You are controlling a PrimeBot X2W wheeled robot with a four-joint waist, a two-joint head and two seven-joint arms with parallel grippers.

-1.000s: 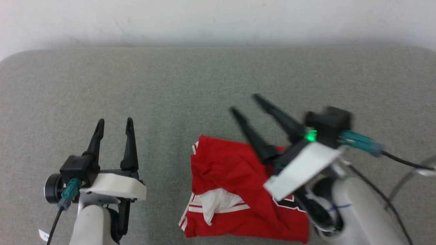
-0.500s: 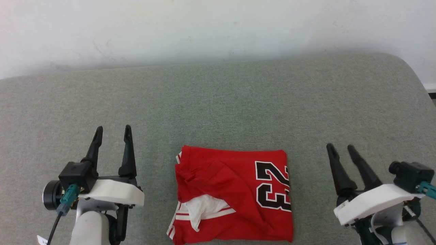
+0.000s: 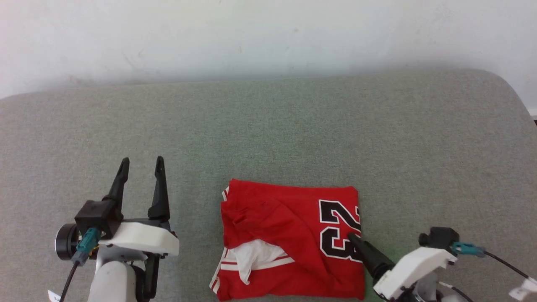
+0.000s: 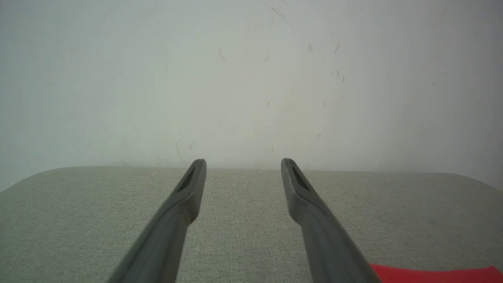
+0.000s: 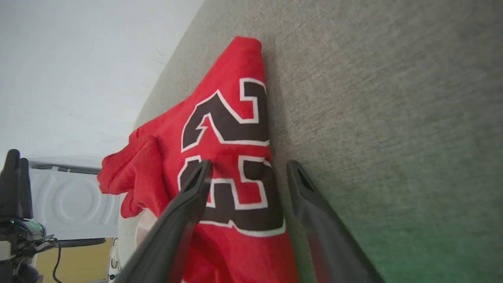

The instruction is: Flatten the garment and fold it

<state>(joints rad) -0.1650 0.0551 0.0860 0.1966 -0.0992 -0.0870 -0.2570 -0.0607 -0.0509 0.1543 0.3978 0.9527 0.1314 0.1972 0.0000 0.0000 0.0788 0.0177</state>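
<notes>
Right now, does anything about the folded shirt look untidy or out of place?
Yes. The garment is folded unevenly: a crumpled white sleeve pokes out at its near left corner, and the red fabric above it is bunched.

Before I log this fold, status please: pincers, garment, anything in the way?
Left pincer open, left of the garment. Right pincer open, astride its right edge at the 23. Garment folded but rumpled. Nothing in the way.

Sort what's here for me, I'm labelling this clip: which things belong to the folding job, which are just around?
Job: red garment, left gripper open, right gripper open at its numbered edge.
Around: grey padded surface, white wall.
</notes>
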